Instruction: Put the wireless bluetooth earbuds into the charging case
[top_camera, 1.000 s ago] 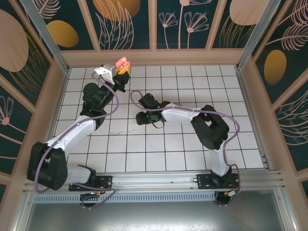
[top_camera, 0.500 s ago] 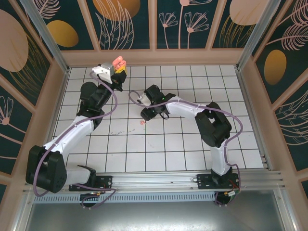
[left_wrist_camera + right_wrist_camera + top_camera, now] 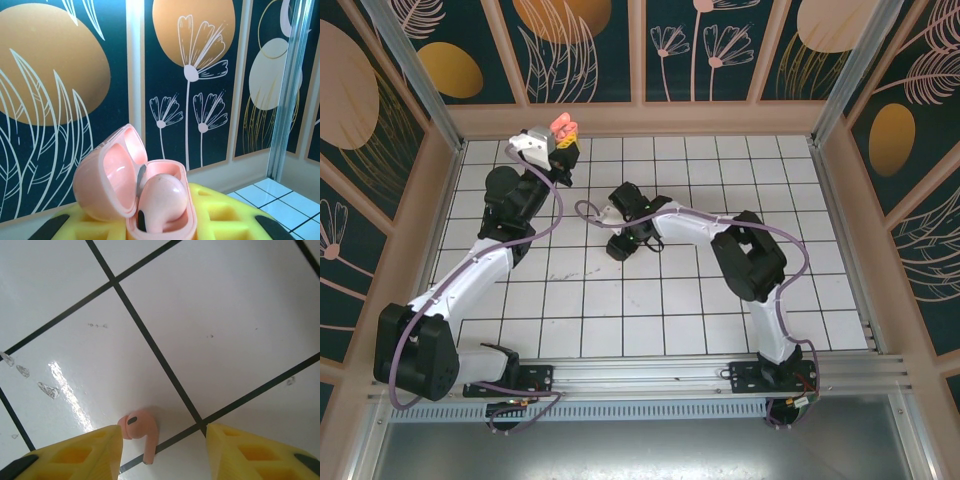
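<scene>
My left gripper is raised at the back left, shut on the salmon-pink charging case, which sits between its yellow pads. The case lid is hinged open, and one pink earbud sits in a socket. Low over the tiles, my right gripper stands open. A second salmon earbud lies flat on the floor between its yellow fingers, close to the left finger and well away from the right one. Its stem lies across a dark grout line.
The floor is white tile with dark grout lines, with a few wet-looking specks to the left of the earbud. Patterned walls and a metal post stand close behind the left gripper.
The right gripper rose off the floor, which showed the salmon earbud lying there. It has since come back down around it. The left gripper has drifted slightly towards the back with the case.
</scene>
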